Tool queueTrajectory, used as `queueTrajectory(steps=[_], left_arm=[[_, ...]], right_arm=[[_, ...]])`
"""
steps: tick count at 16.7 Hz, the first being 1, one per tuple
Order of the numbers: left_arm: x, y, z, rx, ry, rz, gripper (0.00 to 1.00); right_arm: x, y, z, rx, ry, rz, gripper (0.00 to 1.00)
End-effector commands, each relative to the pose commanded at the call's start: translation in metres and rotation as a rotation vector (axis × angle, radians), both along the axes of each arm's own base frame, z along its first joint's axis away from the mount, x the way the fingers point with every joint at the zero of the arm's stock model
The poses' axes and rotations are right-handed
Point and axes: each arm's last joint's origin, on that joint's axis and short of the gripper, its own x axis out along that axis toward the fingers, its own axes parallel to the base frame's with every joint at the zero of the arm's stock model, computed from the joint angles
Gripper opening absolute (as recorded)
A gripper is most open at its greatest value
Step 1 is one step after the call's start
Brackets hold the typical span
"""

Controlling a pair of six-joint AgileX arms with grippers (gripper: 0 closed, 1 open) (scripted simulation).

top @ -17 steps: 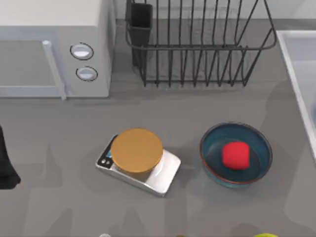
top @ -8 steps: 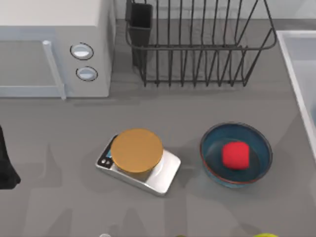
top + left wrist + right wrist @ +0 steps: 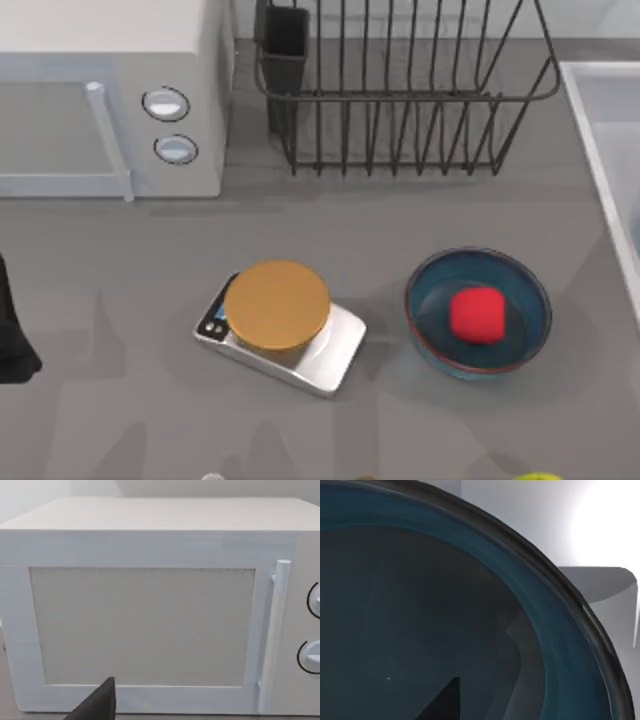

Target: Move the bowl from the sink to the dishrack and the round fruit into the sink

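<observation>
A teal-blue bowl [image 3: 445,595] lies very close in the right wrist view, with the pale sink wall [image 3: 600,585] behind it. My right gripper [image 3: 442,702] appears as a dark wedge just over this bowl's inside. In the top view, an alike teal bowl [image 3: 525,290] stands on the grey counter at the right, and the red round fruit [image 3: 476,314] rests inside it. The sink [image 3: 592,110] runs along the right edge. The black wire dishrack [image 3: 400,90] stands at the back centre with nothing in it. My left arm [image 3: 10,335] is parked at the left edge.
A white microwave [image 3: 110,90] fills the back left and faces the left wrist camera [image 3: 150,625]. A silver kitchen scale with an orange disc [image 3: 277,305] sits mid-counter. A yellow-green thing [image 3: 540,477] peeks in at the front right edge.
</observation>
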Motion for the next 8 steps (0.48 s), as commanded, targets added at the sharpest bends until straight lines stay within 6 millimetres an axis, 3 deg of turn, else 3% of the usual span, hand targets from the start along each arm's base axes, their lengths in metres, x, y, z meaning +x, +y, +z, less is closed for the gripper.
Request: queueTrajectory(steps=[8], left_arm=[[0.0, 0.0, 0.0, 0.0, 0.0, 0.0, 1.0]], right_arm=[[0.0, 0.0, 0.0, 0.0, 0.0, 0.0, 0.1]])
